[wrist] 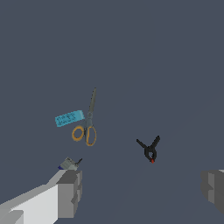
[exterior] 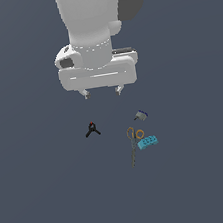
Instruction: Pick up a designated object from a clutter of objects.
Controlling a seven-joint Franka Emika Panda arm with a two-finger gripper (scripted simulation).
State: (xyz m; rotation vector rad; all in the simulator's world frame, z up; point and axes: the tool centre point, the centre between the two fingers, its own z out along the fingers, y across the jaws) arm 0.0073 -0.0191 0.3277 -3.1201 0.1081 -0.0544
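The black clamp [exterior: 92,130] lies on the dark floor, an inverted V with two splayed legs and a red spot on top. It also shows in the wrist view [wrist: 150,150]. My gripper [exterior: 102,92] hangs above the floor, open and empty, behind the clamp and a little toward the exterior view's right. One grey finger [wrist: 70,192] shows in the wrist view, the other at the frame's edge, with the clamp lying between and beyond them. The clutter lies toward the exterior view's right of the clamp.
Orange-handled grey scissors [exterior: 133,144] lie next to a light-blue studded brick [exterior: 148,142]. A small grey-blue piece [exterior: 141,114] lies behind them. In the wrist view the scissors [wrist: 89,123], the brick [wrist: 69,118] and the small piece [wrist: 68,164] show too.
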